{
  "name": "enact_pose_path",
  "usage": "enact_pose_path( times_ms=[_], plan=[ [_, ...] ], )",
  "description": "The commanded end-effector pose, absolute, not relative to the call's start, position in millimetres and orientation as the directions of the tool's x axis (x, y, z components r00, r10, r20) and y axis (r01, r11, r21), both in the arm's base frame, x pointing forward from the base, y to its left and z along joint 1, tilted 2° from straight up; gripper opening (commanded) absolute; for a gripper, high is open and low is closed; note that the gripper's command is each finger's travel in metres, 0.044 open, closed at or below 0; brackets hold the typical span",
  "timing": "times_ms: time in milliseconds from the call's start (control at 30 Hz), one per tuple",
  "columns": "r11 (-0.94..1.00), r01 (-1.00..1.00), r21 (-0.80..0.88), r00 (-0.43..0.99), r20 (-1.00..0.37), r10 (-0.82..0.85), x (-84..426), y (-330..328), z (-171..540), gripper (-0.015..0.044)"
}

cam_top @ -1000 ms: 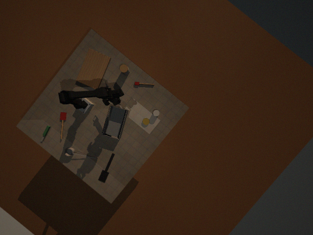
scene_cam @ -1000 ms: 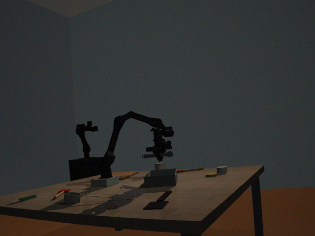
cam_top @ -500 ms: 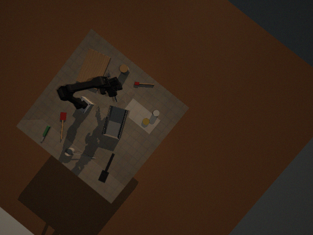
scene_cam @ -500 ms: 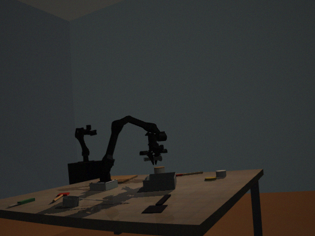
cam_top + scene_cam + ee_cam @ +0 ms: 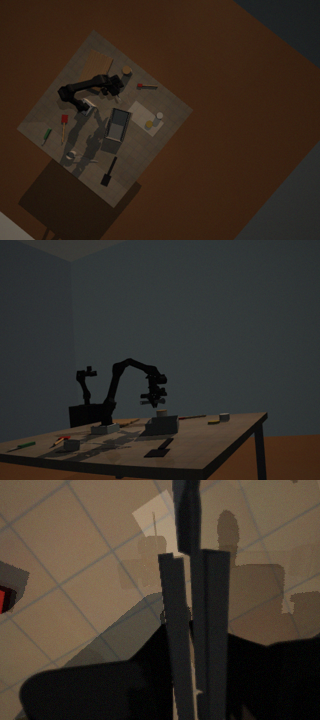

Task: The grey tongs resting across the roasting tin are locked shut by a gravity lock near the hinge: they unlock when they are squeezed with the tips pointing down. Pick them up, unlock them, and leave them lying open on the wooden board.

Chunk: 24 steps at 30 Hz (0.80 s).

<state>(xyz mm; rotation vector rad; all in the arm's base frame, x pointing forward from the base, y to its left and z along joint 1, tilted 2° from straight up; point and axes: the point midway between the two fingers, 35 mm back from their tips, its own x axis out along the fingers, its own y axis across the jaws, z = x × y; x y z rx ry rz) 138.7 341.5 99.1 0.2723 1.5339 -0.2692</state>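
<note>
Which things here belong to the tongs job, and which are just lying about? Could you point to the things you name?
Job:
- grey metal-look tongs (image 5: 160,400) (image 5: 216,630), in the pincer (image 5: 154,405)
- grey rectangular roasting tin (image 5: 109,124) (image 5: 165,426)
- brown wooden board (image 5: 95,63) (image 5: 132,420)

Lying about:
- green-handled tool (image 5: 47,133) (image 5: 26,444)
- black flat spatula (image 5: 105,180) (image 5: 157,452)
- round yellow disc (image 5: 149,124) (image 5: 213,422)
</note>
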Motion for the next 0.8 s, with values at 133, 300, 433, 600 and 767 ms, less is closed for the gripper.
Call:
enact_pose_path(
  times_ms=[133, 300, 433, 600, 767],
  plan=[
    [1.0, 0.031, 0.007, 0.017, -1.0, 0.007, 121, 350, 101, -0.015],
    [0.984, -0.176, 0.005, 0.016, -1.0, 0.008, 110, 354, 101, -0.015],
    [0.942, -0.335, 0.003, 0.015, -1.0, 0.008, 101, 357, 101, -0.015],
    [0.853, -0.521, 0.0, 0.014, -1.0, 0.009, 89, 360, 100, -0.015],
    [0.728, -0.686, -0.002, 0.012, -1.0, 0.009, 77, 363, 100, -0.015]
  ],
)
